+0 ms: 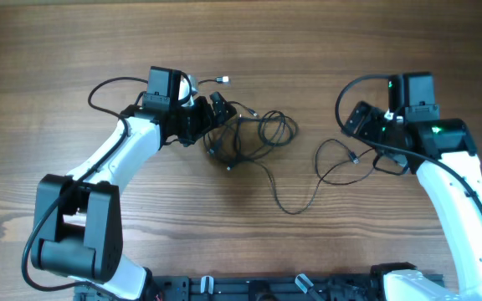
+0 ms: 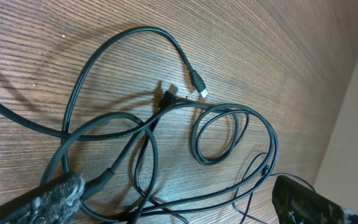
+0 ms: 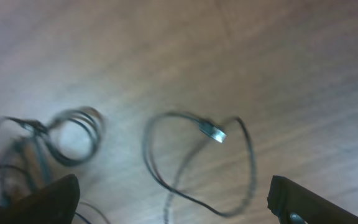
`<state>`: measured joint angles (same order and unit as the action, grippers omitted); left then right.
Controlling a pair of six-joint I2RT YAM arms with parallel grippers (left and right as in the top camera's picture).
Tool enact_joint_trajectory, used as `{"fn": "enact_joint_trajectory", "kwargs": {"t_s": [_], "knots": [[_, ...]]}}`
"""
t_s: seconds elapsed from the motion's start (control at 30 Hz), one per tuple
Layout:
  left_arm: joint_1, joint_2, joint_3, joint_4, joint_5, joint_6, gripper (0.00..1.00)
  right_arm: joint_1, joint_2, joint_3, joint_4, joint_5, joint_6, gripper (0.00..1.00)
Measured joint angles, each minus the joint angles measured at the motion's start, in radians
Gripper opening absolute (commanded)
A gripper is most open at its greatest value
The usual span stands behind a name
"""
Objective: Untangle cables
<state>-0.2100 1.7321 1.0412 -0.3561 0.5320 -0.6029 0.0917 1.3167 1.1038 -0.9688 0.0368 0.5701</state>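
Cables [image 1: 249,134] sit mid-counter [image 1: 74,33], slightly toward the far edge, as one loose tangle of thin black loops.

Left pincer [image 1: 212,117] is at the tangle's left side, jaws spread wide, over the outer loops. In the left wrist view both fingers [image 2: 48,199] sit far apart at the bottom of frame, with several strands running beneath the gap. One sleeved strand lies on the counter at the left finger; can't tell if it's pinned there. Nothing is clamped between the jaws. The same view shows a small coil [image 2: 213,160] and a plug end [image 2: 199,84] lying flat on the wood.

One loose strand [image 1: 289,211] trails out of the tangle toward the near edge, then curves back up into a loop beside the right pincer [image 1: 356,124]. That pincer sits toward the right edge, also wide open, holding nothing. The right wrist view is blurred: a loop with a plug [image 3: 214,132] lies on the counter ahead of the spread fingers, not touching them.
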Motion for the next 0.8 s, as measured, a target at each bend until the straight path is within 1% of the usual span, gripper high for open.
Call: {"fn": "enact_joint_trajectory", "kwargs": {"t_s": [0.17,0.33,0.53,0.8], "knots": [[0.000,0.000,0.000,0.000,-0.002,0.000,1.00,0.066,0.048,0.000,-0.079,0.013,-0.024,1.00],[0.000,0.000,0.000,0.000,-0.005,0.000,1.00,0.160,0.119,0.000,-0.092,0.013,-0.025,1.00],[0.000,0.000,0.000,0.000,-0.005,0.000,1.00,0.229,0.229,0.000,-0.139,0.013,0.103,1.00],[0.000,0.000,0.000,0.000,-0.005,0.000,1.00,0.241,0.343,-0.020,-0.122,0.014,0.188,1.00]]}}
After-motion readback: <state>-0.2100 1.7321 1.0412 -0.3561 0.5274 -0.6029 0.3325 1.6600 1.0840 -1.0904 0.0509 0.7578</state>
